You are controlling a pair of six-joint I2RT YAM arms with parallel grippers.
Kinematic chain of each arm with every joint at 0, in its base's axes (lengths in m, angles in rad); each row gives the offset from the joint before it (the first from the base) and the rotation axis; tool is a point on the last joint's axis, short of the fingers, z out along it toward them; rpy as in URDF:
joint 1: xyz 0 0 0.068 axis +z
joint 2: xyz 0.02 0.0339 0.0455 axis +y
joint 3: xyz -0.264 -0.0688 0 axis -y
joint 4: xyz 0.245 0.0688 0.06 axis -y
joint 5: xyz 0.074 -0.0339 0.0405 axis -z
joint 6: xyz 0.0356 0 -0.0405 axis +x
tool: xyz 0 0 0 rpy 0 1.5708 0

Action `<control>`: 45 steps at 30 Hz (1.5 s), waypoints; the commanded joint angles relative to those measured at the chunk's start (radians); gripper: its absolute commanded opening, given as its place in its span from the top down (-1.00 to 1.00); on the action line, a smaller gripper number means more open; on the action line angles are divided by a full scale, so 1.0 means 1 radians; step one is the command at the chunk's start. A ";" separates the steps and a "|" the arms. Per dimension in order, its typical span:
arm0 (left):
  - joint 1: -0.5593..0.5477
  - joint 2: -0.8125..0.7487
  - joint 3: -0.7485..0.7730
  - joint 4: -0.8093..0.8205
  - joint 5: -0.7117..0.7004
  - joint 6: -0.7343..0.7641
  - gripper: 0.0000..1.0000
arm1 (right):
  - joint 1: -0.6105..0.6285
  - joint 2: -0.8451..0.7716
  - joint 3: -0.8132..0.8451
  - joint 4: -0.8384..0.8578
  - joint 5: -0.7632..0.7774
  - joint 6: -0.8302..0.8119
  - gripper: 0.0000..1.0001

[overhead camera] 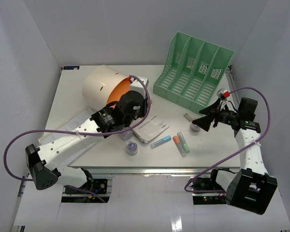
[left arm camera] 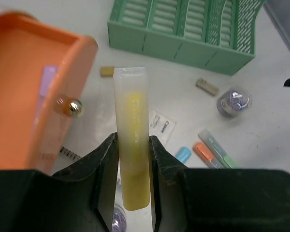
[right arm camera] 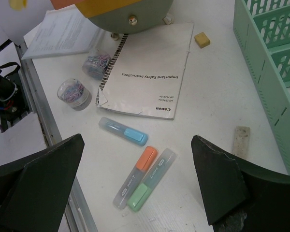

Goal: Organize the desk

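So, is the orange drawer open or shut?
Open. The orange drawer stands pulled out from the cream round box, and the left wrist view looks down into its hollow inside, behind the small metal knob.

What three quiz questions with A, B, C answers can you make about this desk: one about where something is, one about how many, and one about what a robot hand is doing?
1. Where on the desk does the green file rack stand?
A. the far right corner
B. the near left corner
C. hanging on the wall

2. How many highlighters lie loose on the desk?
A. one
B. three
C. six

3. What is the left hand doing?
A. wide open and empty
B. shut on a spoon
C. shut on a yellow highlighter

Answers:
1 A, the top view shows the rack at the far right.
2 B, a blue one, an orange one and a green one lie near each other.
3 C, its fingers press both sides of the yellow highlighter.
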 commanded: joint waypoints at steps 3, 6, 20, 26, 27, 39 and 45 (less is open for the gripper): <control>0.149 -0.044 0.119 0.156 0.052 0.307 1.00 | -0.004 0.012 -0.005 -0.014 -0.043 -0.027 -0.97; 0.217 -0.022 0.139 0.184 0.049 0.388 1.00 | -0.003 0.021 -0.006 -0.026 -0.064 -0.041 -0.97; 0.322 0.024 0.020 0.299 -0.006 0.546 0.70 | -0.001 0.043 -0.004 -0.059 -0.073 -0.083 -0.97; 0.329 0.024 -0.057 0.308 -0.016 0.535 -0.06 | -0.001 0.058 0.000 -0.087 -0.065 -0.110 -0.97; 0.330 0.020 -0.063 0.308 -0.013 0.533 -0.22 | 0.000 0.066 0.004 -0.109 -0.066 -0.132 -0.97; 0.337 -0.098 -0.145 0.283 0.105 0.487 -0.96 | 0.119 0.112 0.009 -0.164 0.230 -0.210 -1.00; 0.338 -0.376 -0.332 0.355 0.196 0.476 -0.96 | 0.337 0.099 -0.054 -0.044 0.632 -0.073 -0.93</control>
